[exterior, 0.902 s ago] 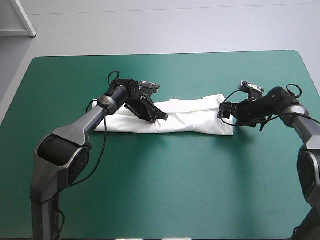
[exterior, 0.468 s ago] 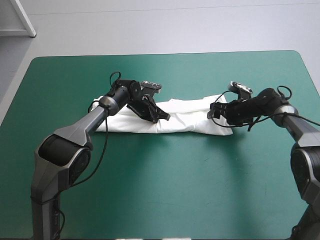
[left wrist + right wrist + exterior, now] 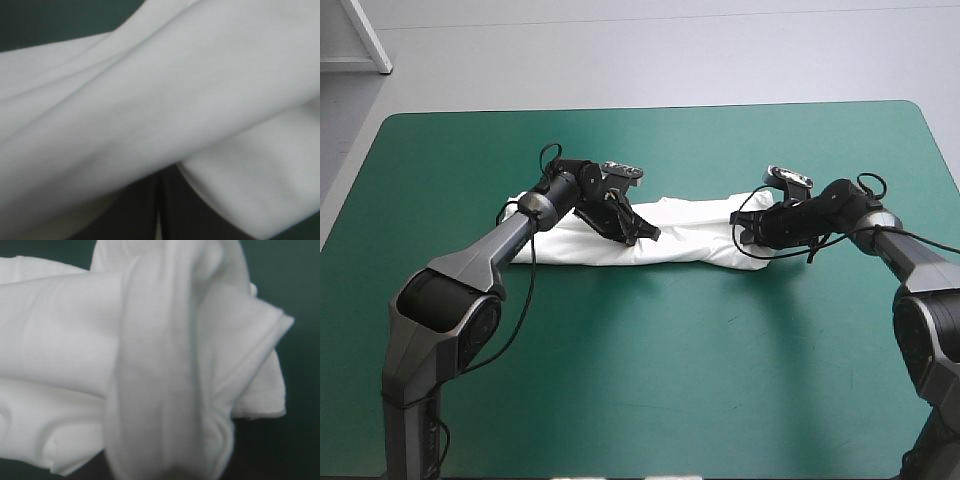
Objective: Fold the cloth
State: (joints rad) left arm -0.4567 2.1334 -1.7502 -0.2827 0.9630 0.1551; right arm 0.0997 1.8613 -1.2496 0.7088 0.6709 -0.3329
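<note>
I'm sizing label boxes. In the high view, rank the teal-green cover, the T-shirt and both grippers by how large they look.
1. teal-green cover
2. T-shirt
3. left gripper and right gripper: they look alike, so I won't rank them.

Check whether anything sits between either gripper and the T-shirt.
Nothing visible does. The left gripper is shut on the T-shirt near its middle, and the right gripper is already at the bunched end nearest its own arm.
</note>
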